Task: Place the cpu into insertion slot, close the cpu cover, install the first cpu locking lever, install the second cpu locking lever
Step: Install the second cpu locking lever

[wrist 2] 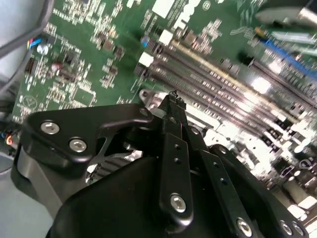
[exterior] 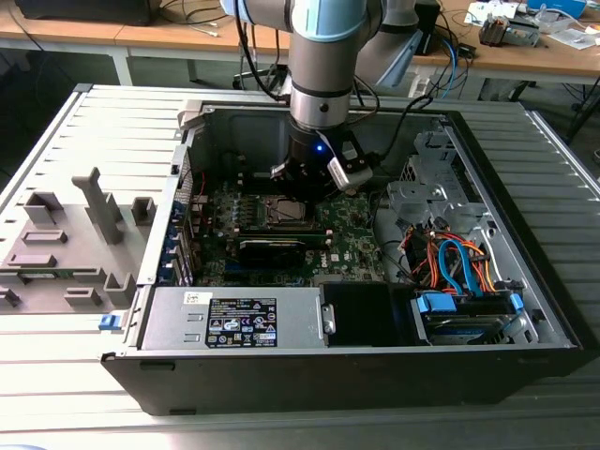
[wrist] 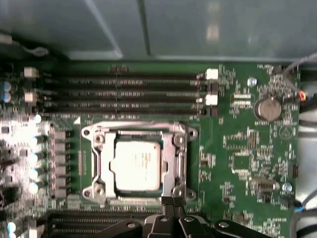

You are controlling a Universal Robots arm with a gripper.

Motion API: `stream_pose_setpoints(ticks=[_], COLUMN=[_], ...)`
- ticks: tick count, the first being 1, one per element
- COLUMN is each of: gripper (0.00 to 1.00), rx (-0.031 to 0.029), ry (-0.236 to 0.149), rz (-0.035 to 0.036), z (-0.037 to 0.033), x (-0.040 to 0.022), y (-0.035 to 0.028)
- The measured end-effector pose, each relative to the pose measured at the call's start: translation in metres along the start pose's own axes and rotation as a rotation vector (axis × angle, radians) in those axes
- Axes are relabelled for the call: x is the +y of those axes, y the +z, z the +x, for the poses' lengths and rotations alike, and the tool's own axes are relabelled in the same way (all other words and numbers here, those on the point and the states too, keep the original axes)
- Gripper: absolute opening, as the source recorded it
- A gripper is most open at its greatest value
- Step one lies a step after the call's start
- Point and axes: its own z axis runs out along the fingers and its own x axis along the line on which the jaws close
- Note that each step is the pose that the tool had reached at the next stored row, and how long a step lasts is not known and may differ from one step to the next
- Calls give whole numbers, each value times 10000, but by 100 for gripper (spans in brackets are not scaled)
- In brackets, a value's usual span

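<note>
In the first wrist view the cpu, a pale metal square, lies flat inside the insertion slot on the green motherboard. The silvery cpu cover is down over it, framing its face. My gripper sits at one edge of the socket, fingertips pressed together with nothing visible between them. In the second wrist view the black gripper tapers to a shut tip just above the board. In the exterior view the gripper hangs low over the socket inside the open computer case. I cannot make out the locking levers.
Memory slots run along the far side of the socket, and a coin battery sits further off. A long black card, a power supply and cabled drive bays crowd the case. A grey fixture stands at the exterior view's left.
</note>
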Motion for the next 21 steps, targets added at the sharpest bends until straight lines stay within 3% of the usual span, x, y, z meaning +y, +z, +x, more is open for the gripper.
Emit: stream_pose_setpoints(ticks=[1,2,6,7,8,11,14,17,19,21], gripper=[11,11,11,11,11,11,11,11,11,11], rx=[0,-1,-10,-12,-14,-16,-25,-26,-29,-29], ry=[-2,-3,5,7,7,-116,-549,-557,-558,-556], rz=[-30,-126,-846,-993,-1062,-1104,-1112,-1122,-1189,-1202], z=[0,1,1,2,2,3,4,3,3,3], x=[-34,-48,-95,-113,-135,-173,-176,-176,-180,-185], y=[3,4,7,8,11,13,13,14,12,-54])
